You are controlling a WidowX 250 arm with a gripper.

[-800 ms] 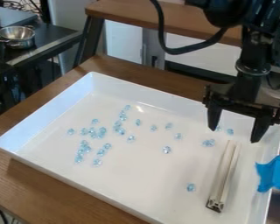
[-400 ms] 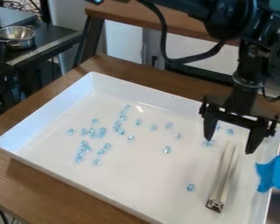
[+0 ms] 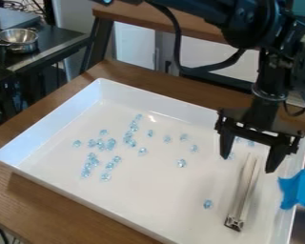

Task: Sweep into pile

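The gripper [image 3: 248, 164] is open over the right part of the white tray [image 3: 158, 200], its two fingers pointing down on either side of the upper end of a pale stick-like sweeper [image 3: 245, 189]. Nothing is held between them. The sweeper lies in the tray, with a metal-looking lower end toward the front. Several clear blue beads [image 3: 110, 144] lie scattered on the tray's left and middle. One bead [image 3: 208, 204] rests left of the sweeper's lower end, and a few others are partly hidden behind the gripper.
Blue tape [image 3: 299, 189] covers part of the tray's right edge. The tray's raised walls surround the beads on a wooden table [image 3: 59, 212]. A metal bowl [image 3: 18, 40] stands on a dark surface at the upper left.
The gripper has come down and slightly left, closer to the sweeper's upper end, staying open. Sweeper and beads have not visibly moved.
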